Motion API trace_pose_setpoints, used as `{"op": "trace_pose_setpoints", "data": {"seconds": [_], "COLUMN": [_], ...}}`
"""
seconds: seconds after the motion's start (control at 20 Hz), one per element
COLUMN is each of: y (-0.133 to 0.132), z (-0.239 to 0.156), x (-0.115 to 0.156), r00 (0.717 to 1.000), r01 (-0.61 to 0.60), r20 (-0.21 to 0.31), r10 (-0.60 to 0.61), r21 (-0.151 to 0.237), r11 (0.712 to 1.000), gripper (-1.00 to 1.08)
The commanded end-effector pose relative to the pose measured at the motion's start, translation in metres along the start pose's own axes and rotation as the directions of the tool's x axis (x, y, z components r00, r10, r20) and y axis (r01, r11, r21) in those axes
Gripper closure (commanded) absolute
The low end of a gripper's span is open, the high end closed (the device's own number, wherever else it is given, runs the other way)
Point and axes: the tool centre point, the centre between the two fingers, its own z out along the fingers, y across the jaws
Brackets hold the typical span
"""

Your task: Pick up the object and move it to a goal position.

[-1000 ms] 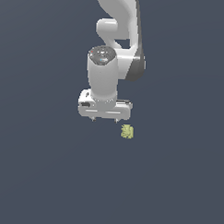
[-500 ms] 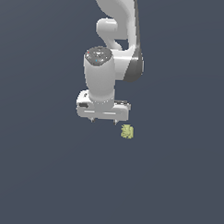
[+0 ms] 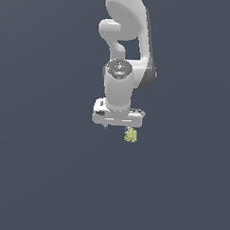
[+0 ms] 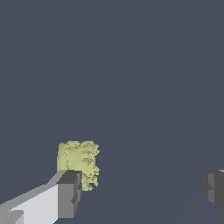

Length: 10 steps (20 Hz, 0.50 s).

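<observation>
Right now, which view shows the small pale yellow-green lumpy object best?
The wrist view. There the small pale yellow-green lumpy object appears large, with its rough surface clear, just beyond one dark fingertip of the open white gripper. In the exterior view the object is only a tiny blob below the gripper.

The object [image 4: 78, 162] is pale yellow-green, mottled with darker olive flecks. The gripper [image 3: 117, 118] is white, its jaws tipped with dark grey pads. The arm [image 3: 124, 51] is white with dark grey joints. The surface [image 3: 38, 170] is plain slate blue-grey.
</observation>
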Motion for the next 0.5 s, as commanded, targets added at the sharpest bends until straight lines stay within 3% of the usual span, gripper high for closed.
{"op": "trace_pose_setpoints", "data": {"seconds": [0.0,0.45], "y": [-0.020,-0.067], "z": [0.015,0.050], "x": [-0.008,-0.031], "r00": [1.000,1.000], "r01": [0.001,0.003], "r20": [0.006,0.017], "r10": [-0.001,-0.003], "r21": [-0.005,-0.016], "r11": [1.000,1.000], "gripper": [-0.92,-0.92]}}
